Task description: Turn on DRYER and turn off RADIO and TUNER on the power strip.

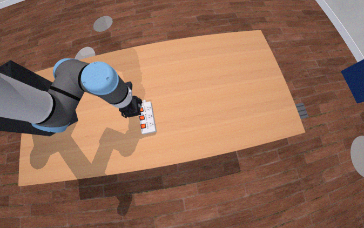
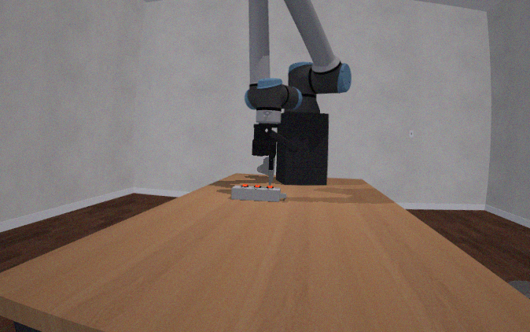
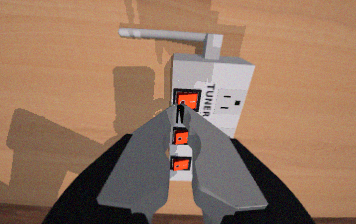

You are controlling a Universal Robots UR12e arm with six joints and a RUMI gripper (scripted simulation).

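The white power strip [image 1: 150, 119] [image 2: 255, 193] [image 3: 235, 80] lies right way up on the wooden table [image 1: 216, 81] [image 2: 275, 256], with three orange rocker switches in a row. The wrist view shows the label TUNER beside the end switch [image 3: 189, 98] nearest the cable [image 3: 160, 34]. The other two switches [image 3: 180, 136] [image 3: 180, 163] show between my fingers, and their labels are hidden. My gripper [image 3: 179, 105] [image 1: 138, 107] [image 2: 270, 181] is shut and empty. It points straight down with its tips on or just above the TUNER switch.
The black robot pedestal [image 2: 303, 149] [image 1: 16, 73] stands at the table's far end behind the strip. A blue box [image 1: 354, 81] and a small grey block [image 1: 302, 110] sit on the floor beyond the other end.
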